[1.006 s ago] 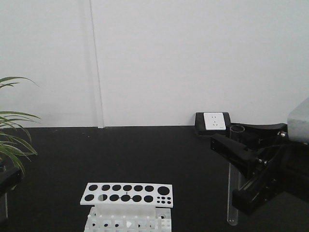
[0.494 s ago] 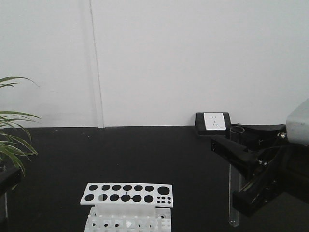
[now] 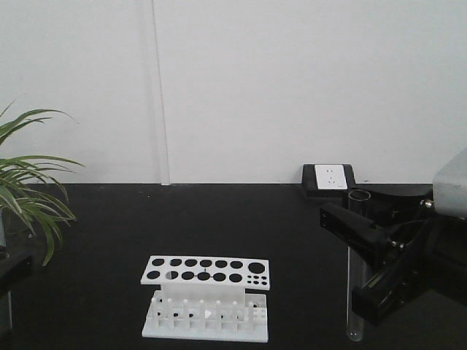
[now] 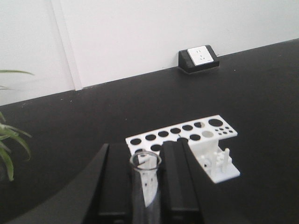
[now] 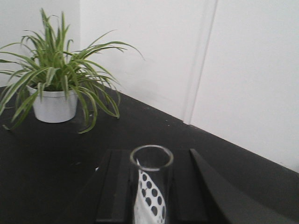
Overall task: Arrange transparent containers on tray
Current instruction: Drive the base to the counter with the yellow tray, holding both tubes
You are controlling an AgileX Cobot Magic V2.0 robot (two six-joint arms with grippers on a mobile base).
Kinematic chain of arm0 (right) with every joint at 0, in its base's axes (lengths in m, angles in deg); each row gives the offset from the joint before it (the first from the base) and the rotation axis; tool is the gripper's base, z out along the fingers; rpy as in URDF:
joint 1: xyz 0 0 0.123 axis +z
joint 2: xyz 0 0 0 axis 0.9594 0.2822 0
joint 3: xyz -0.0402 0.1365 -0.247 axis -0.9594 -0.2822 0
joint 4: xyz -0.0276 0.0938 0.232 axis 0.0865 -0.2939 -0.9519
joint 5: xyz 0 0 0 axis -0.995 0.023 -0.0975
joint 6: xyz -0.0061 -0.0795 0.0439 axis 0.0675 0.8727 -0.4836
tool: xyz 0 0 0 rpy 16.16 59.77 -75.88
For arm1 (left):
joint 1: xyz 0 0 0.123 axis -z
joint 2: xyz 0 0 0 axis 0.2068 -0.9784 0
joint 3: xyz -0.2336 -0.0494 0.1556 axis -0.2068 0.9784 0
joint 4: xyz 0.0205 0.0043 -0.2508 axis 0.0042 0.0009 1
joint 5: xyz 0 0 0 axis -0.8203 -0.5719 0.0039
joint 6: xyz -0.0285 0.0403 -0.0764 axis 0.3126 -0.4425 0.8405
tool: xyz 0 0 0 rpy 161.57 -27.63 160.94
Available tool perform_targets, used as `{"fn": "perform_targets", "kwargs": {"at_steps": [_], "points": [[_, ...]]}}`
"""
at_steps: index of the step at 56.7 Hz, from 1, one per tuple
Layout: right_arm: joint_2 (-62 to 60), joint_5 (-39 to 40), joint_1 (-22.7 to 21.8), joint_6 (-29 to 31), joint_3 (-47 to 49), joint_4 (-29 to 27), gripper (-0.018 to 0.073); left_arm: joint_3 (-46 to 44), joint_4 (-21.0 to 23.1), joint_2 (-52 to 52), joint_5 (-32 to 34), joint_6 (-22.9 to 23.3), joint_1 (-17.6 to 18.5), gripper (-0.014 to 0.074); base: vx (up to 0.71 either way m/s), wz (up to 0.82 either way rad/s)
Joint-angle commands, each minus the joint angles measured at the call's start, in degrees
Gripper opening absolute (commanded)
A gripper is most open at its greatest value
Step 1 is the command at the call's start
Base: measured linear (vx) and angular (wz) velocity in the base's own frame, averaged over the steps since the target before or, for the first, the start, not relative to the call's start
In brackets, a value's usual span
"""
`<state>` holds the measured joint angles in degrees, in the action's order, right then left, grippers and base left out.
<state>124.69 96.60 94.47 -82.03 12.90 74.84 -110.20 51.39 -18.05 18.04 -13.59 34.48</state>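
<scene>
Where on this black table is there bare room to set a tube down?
Bare tabletop runs between the white rack and the back wall, from the plant to the socket box. A narrower strip lies between the rack and the right end effector gripping a test tube. Crowded only there.

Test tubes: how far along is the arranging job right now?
Done: nothing that shows; no tray appears in any view. In hand: the left gripper grips the left test tube and the right gripper grips the right test tube, both upright, well above the table. Left: both tubes have yet to be set on a tray.
</scene>
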Motion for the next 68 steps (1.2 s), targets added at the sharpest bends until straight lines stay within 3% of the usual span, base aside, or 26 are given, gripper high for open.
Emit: {"fn": "perform_targets", "kwargs": {"at_steps": [1,68], "points": [[-1.1,-0.5,-0.2,-0.2,1.8,-1.2,-0.0013,-1.6,0.2,0.1,4.3,0.0,0.4,-0.0001,-0.22,0.09],[-1.1,-0.1,-0.2,-0.2,1.8,-1.1,-0.0013,-1.6,0.2,0.1,3.4,0.0,0.4,-0.0001,-0.32,0.08]]}}
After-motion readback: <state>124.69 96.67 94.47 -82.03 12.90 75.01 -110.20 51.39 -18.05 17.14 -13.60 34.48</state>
